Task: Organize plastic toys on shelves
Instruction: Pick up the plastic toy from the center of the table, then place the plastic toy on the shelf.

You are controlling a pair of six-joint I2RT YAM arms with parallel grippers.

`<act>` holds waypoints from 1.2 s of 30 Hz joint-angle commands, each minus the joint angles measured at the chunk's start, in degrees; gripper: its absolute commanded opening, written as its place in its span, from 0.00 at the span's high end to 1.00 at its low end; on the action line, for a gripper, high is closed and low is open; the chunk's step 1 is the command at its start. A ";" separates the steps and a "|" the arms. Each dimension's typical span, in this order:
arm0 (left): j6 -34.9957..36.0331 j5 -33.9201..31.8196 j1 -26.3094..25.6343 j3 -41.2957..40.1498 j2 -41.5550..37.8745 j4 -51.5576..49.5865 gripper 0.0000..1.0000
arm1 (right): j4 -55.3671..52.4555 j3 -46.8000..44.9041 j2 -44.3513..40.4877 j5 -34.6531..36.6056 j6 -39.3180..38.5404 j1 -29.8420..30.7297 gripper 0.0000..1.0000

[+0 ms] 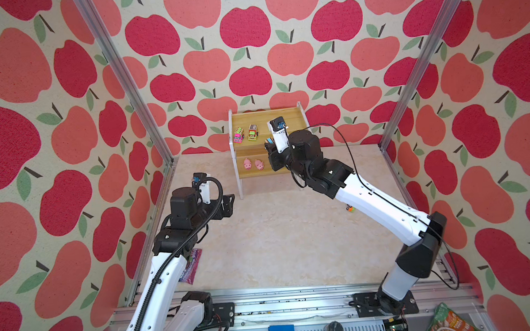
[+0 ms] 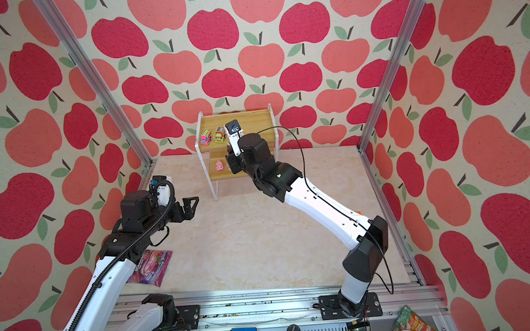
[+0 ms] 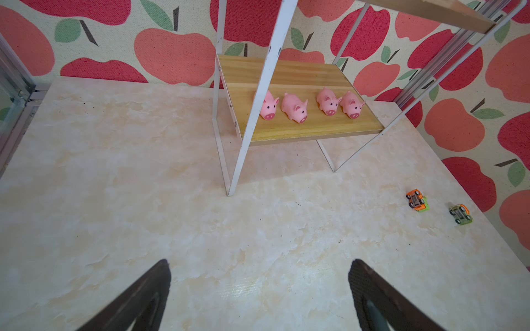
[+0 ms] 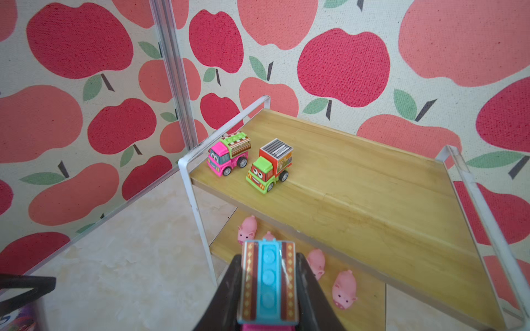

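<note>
The shelves (image 1: 254, 117) (image 2: 251, 119) stand at the back wall. A pink truck (image 1: 239, 135) (image 4: 228, 153) and a yellow-green truck (image 1: 253, 132) (image 4: 269, 169) sit on the top board (image 4: 358, 186). Several pink pigs (image 3: 295, 109) (image 1: 247, 164) (image 4: 344, 289) line the lower board (image 3: 301, 74). My right gripper (image 4: 268, 258) (image 1: 270, 142) hangs before the top board's front edge, shut on the blue-pink truck (image 4: 268, 282). On the table an orange-green truck (image 3: 417, 200) (image 1: 351, 209) lies wheels up, with a paler truck shape (image 3: 461, 214) beside it. My left gripper (image 3: 259, 266) (image 1: 228, 204) is open over bare table.
A purple snack packet (image 1: 191, 267) (image 2: 151, 267) lies under my left arm. A green food pouch (image 1: 452, 322) sits on the front rail at the right. Aluminium posts (image 1: 123, 80) and apple-print walls enclose the table. My right arm (image 1: 381, 206) reaches over the orange-green truck.
</note>
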 commanded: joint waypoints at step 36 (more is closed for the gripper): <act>3.50 0.38 -7.95 -0.56 1.72 4.42 0.01 | -15.47 45.98 31.06 4.55 6.20 -6.35 0.82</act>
